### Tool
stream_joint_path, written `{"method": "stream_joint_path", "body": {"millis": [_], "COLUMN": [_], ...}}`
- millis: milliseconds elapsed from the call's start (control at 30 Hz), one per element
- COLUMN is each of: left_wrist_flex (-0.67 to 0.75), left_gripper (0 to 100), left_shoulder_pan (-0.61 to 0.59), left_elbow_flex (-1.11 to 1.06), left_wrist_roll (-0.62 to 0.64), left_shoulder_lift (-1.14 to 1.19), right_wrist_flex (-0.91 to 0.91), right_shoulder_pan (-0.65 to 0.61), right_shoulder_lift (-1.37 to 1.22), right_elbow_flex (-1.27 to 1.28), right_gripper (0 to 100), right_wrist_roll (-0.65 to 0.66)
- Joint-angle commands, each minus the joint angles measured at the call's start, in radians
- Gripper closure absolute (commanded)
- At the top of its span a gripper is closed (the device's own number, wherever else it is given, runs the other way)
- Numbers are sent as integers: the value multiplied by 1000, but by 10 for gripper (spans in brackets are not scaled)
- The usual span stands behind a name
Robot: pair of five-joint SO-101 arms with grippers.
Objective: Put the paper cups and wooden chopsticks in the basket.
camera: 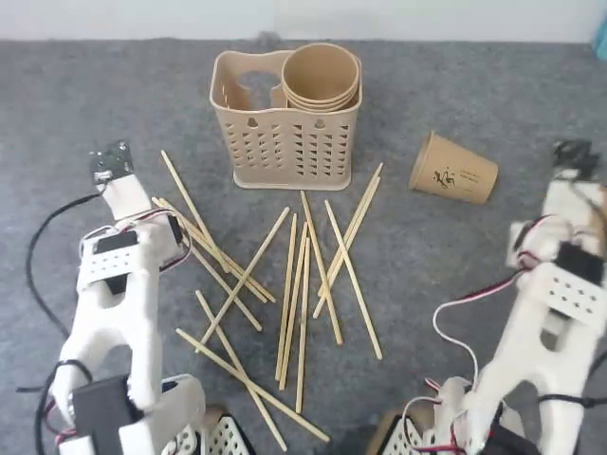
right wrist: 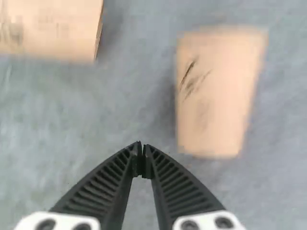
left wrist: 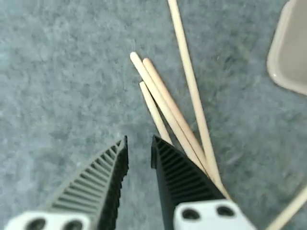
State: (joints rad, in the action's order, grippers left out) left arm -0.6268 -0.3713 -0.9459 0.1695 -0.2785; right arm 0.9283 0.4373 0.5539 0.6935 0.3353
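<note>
A beige slotted basket (camera: 285,142) stands at the back middle of the grey carpet, with stacked paper cups (camera: 321,76) inside it. Two more paper cups lie on their sides to the basket's right. Several wooden chopsticks (camera: 303,284) are scattered in front of the basket. My left gripper (left wrist: 139,141) hovers just short of the ends of three chopsticks (left wrist: 163,103), narrowly open and holding nothing. My right gripper (right wrist: 140,146) is shut and empty, pointing at the carpet just short of a lying paper cup (right wrist: 216,91).
The left arm (camera: 123,275) stands at the front left and the right arm (camera: 550,313) at the front right. A basket corner (left wrist: 290,52) appears beyond the chopstick ends. A second paper cup lies beyond the right gripper. Bare carpet surrounds the lying cups.
</note>
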Motion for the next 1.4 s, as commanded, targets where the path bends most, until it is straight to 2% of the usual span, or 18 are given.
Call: {"method": "stream_joint_path", "body": {"millis": [0,200,367,533,700,833,1067,1267,1367], "left_wrist_flex": [34,38,38,38,41,64,64,63,63], "left_gripper": [924,924,923,923,923,923,923,923,923], "left_shoulder_pan": [-5,-5,-5,-5,-5,-5,-5,-5,-5], "left_elbow_flex": [-2,-4,-4,-4,-2,-7,-7,-7,-7], "left_wrist_roll": [-11,-11,-11,-11,-12,-12,-12,-12,-41], "left_shoulder_lift": [-51,-51,-51,-51,-51,-51,-51,-51,-51], "right_wrist_flex": [12,108,205,314,344,493,865,874,874], "right_shoulder_pan": [7,7,10,10,53,91,136,197,219], "right_shoulder_lift": [-85,-493,-843,-1153,-1395,-1535,-1638,-1607,-1563], "right_elbow_flex": [-230,-689,-1085,-1425,-1737,-1953,-2234,-2211,-2096], "right_gripper": [991,991,991,991,991,991,991,991,991], "right_wrist_roll": [12,9,-68,-78,-74,-69,66,78,158]}}
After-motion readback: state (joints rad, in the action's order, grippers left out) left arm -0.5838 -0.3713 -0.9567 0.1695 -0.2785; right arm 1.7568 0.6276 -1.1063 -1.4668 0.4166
